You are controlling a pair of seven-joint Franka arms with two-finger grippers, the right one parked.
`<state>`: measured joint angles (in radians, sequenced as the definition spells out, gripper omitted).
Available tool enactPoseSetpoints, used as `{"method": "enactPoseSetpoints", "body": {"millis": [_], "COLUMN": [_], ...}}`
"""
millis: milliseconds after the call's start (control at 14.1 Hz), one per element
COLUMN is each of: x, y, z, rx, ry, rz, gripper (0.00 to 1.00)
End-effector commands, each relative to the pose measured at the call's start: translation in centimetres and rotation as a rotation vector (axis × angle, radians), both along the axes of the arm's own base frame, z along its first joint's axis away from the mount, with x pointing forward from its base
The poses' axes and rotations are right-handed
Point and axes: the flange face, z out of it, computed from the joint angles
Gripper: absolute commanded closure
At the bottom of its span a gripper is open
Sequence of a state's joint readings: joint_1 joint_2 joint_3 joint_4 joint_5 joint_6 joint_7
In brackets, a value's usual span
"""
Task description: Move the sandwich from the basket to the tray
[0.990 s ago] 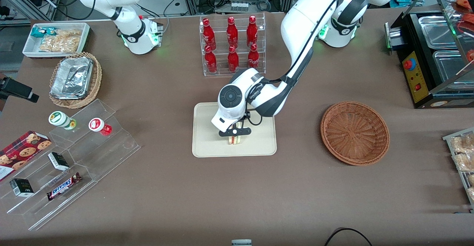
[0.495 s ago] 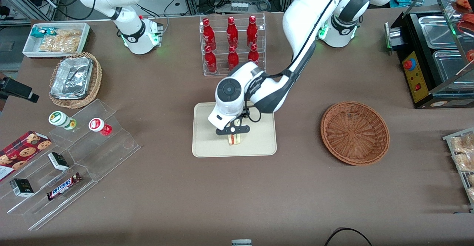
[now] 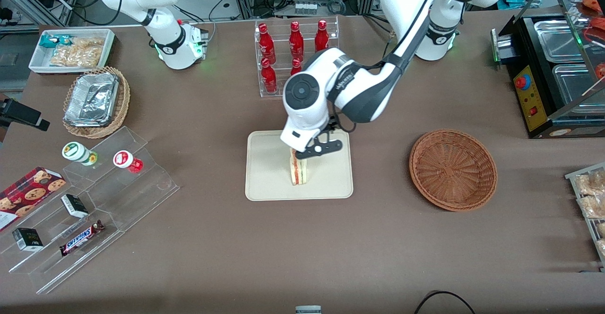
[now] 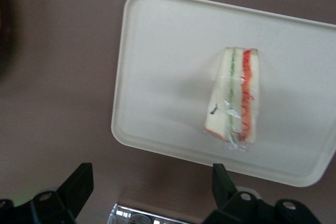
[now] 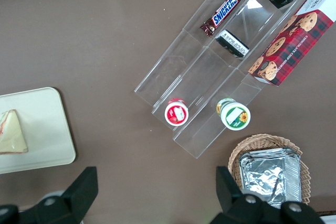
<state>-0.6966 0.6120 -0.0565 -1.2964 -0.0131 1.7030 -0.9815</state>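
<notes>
The sandwich (image 3: pixel 298 171) is seen released on the tray (image 3: pixel 264 181) below the wide-spread, empty gripper (image 3: pixel 315 149), with only withdrawal judged left.

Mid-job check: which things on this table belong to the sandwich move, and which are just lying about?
Job:
- sandwich, standing on the tray
- tray
- basket, nothing in it
- gripper, open, above the sandwich

Lying about:
- red bottles in a clear rack
- foil trays in a tan basket
- Snickers bar
- cookie box
</notes>
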Motion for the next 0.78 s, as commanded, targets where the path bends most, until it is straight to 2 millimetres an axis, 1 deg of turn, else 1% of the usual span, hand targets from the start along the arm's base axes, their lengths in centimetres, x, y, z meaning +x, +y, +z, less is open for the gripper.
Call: {"method": "enactPoseSetpoints", "body": {"millis": [0, 71, 283, 424, 495, 566, 707], "x": [0.9, 1.1, 1.6, 1.8, 2.0, 2.0, 1.7], "y": [6.3, 8.8, 17.3, 22.1, 24.8, 26.9, 31.3], "z": [1.2, 2.0, 4.6, 6.4, 7.8, 9.1, 12.3], "rx": [0.013, 0.008, -0.019, -0.033, -0.04, -0.048, -0.071], "ry": [0.005, 0.02, 0.044, 0.066, 0.091, 0.113, 0.115], "rz": [0.023, -0.012, -0.077, -0.108, -0.124, -0.145, -0.165], "gripper": [0.0, 0.0, 0.0, 0.0, 0.0, 0.0, 0.0]}}
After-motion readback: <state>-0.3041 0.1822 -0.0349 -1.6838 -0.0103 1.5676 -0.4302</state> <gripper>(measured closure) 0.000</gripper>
